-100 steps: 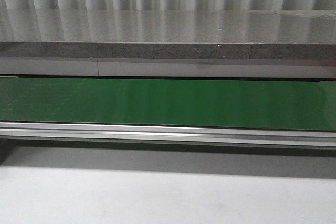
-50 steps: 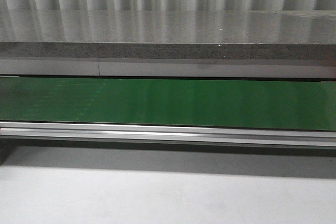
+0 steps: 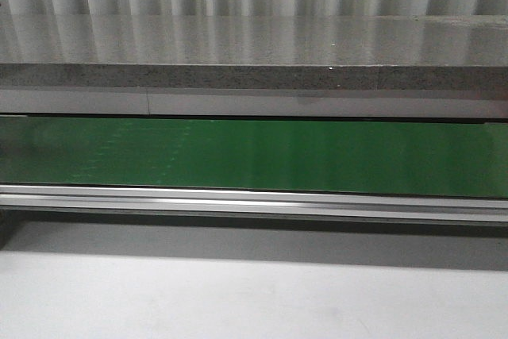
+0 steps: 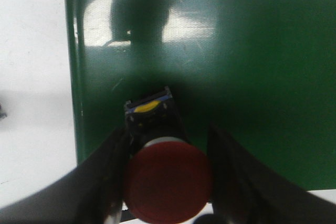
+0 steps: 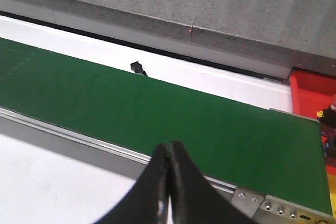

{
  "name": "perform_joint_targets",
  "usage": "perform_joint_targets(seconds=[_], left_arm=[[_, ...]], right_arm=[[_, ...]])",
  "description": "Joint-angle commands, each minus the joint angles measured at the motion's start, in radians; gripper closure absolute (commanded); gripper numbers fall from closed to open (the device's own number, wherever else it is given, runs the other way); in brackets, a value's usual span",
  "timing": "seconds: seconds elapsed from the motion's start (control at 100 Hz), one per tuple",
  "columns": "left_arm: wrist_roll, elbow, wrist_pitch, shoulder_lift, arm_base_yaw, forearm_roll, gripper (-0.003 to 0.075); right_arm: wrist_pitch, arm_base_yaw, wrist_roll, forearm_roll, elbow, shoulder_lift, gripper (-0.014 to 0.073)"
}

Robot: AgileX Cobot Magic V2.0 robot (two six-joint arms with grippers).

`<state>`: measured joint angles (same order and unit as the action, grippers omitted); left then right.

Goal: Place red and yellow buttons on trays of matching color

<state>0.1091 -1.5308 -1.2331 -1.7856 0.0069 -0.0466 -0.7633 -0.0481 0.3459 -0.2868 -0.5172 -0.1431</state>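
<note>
While clamped between the two dark fingers of the left gripper (image 4: 167, 182) above the green conveyor belt (image 4: 252, 77), with the round red push button (image 4: 167, 183) held by its red cap, could twist or drop if squeezed off-centre. Further off, right gripper (image 5: 169, 182) closed on nothing over the belt's metal rail. Beyond, red tray (image 5: 314, 94) at the belt's end, already holding something; risk of knocking it on release.

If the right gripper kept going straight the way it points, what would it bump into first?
Probably the green belt. The right gripper is shut and holds nothing, and it points mostly sideways, out across the belt. How far off the belt is, the picture does not show.
</note>
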Motion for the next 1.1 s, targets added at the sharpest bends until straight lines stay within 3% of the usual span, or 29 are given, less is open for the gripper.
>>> perform_joint_targets(seconds=[0.0,0.06,0.23,0.3,0.59,0.79,1.09], left_arm=[[0.002,-0.023,-0.030,0.052,0.005,-0.009,0.0654],[0.002,-0.023,-0.030,0.052,0.009,-0.011,0.0552],[0.002,-0.023,-0.026,0.052,0.009,-0.013,0.0145],[-0.002,-0.023,-0.019,0.052,0.009,-0.013,0.0078],[-0.084,-0.023,0.164,0.138,0.032,-0.045,0.0104],[-0.117,-0.023,-0.030,0.128,0.165,-0.033,0.0104],[-0.195,0.063,-0.031,0.094,0.354,0.066,0.0104]], right_arm=[[0.070,0.003,0.005,-0.007,-0.022,-0.011,0.0659],[0.070,0.003,0.005,-0.007,-0.022,-0.011,0.0659],[0.070,0.003,0.005,-0.007,-0.022,-0.011,0.0659],[0.070,0.003,0.005,-0.007,-0.022,-0.011,0.0659],[0.070,0.003,0.005,-0.007,-0.022,-0.011,0.0659],[0.070,0.003,0.005,-0.007,-0.022,-0.011,0.0659],[0.070,0.003,0.005,-0.007,-0.022,-0.011,0.0659]])
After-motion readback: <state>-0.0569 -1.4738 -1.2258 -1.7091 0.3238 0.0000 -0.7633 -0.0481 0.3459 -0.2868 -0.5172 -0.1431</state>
